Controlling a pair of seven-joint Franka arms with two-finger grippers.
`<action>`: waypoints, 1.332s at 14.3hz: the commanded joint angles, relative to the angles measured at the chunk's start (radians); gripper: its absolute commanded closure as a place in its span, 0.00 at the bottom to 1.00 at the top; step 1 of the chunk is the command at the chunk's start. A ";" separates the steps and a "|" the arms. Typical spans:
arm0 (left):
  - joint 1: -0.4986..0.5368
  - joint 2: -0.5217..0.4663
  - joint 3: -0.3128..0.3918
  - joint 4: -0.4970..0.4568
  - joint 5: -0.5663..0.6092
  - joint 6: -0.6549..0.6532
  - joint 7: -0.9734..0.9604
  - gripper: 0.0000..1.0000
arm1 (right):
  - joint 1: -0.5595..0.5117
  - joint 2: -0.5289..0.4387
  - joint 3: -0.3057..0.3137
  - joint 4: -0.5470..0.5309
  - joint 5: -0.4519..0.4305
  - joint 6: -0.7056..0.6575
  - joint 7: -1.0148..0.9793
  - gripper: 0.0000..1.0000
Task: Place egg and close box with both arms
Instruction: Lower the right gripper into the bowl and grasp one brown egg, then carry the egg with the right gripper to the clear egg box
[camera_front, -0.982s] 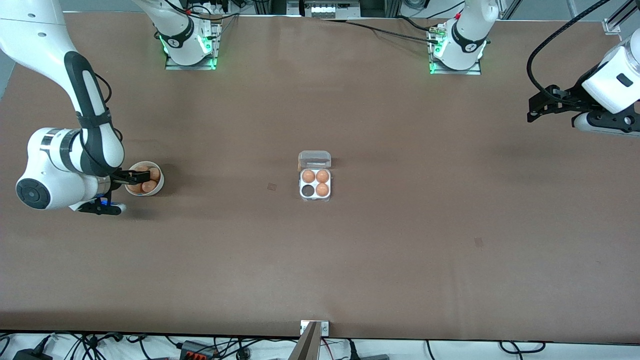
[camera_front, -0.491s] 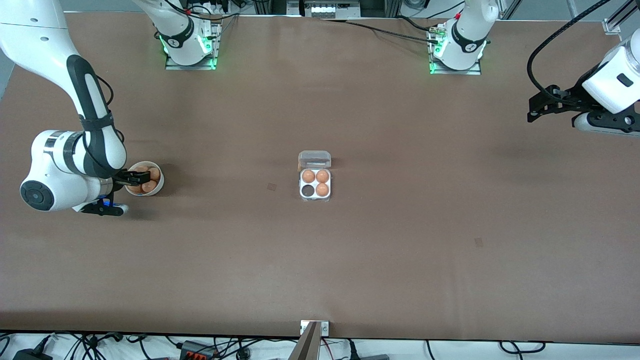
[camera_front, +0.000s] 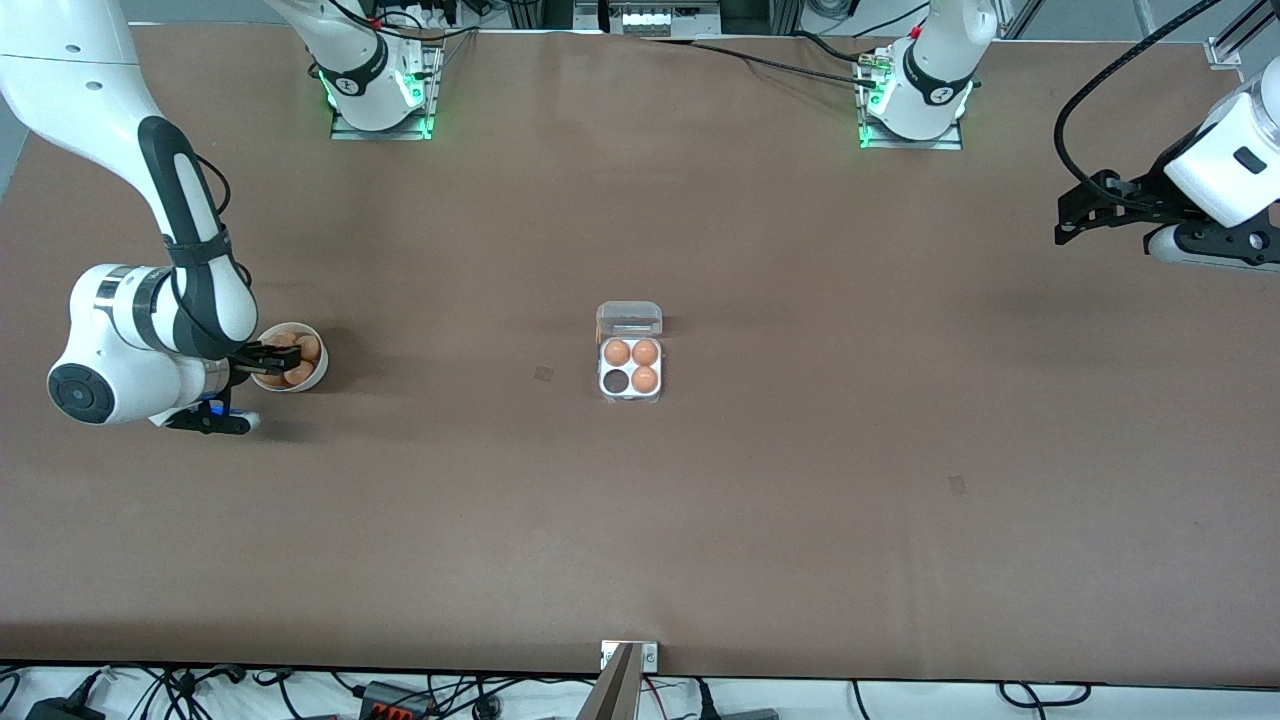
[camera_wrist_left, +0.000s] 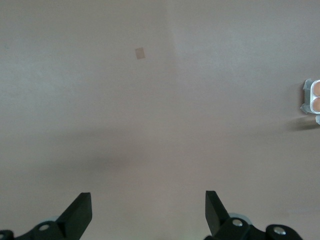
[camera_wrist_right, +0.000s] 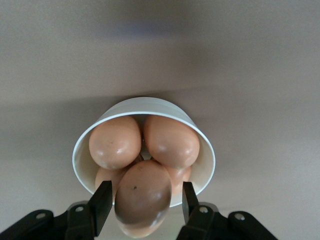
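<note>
front view: the small square white egg carton with its hinged clear lid (camera_front: 630, 367) lies open at mid-desk, three brown eggs seated and one dark cell (camera_front: 614, 381) vacant. the round white bowl of brown eggs (camera_front: 291, 357) stands well apart from the carton, toward the right arm's end of the brown desk (camera_front: 800, 450); the right tool (camera_front: 268, 358) is over the bowl. the left tool (camera_front: 1075, 215) waits over the desk's other end.

left wrist view: the left tool (camera_wrist_left: 148, 210) shows fingers spread wide, empty; the carton sits at the frame's edge.

right wrist view: the right tool (camera_wrist_right: 144, 200) brackets the top brown egg (camera_wrist_right: 143, 197), fingers partly drawn in at its flanks; firm contact cannot be told. squeeze gently and lift straight up, clear of the neighbouring eggs.
</note>
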 joint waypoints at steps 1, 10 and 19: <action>0.007 0.013 -0.002 0.034 -0.013 -0.024 0.012 0.00 | -0.004 0.008 0.006 0.017 0.013 -0.009 0.010 0.50; 0.007 0.013 -0.002 0.034 -0.013 -0.024 0.014 0.00 | 0.013 -0.001 0.015 0.171 0.011 -0.171 -0.010 0.77; 0.008 0.013 -0.002 0.034 -0.013 -0.024 0.014 0.00 | 0.330 0.013 0.017 0.382 0.079 -0.223 0.173 0.79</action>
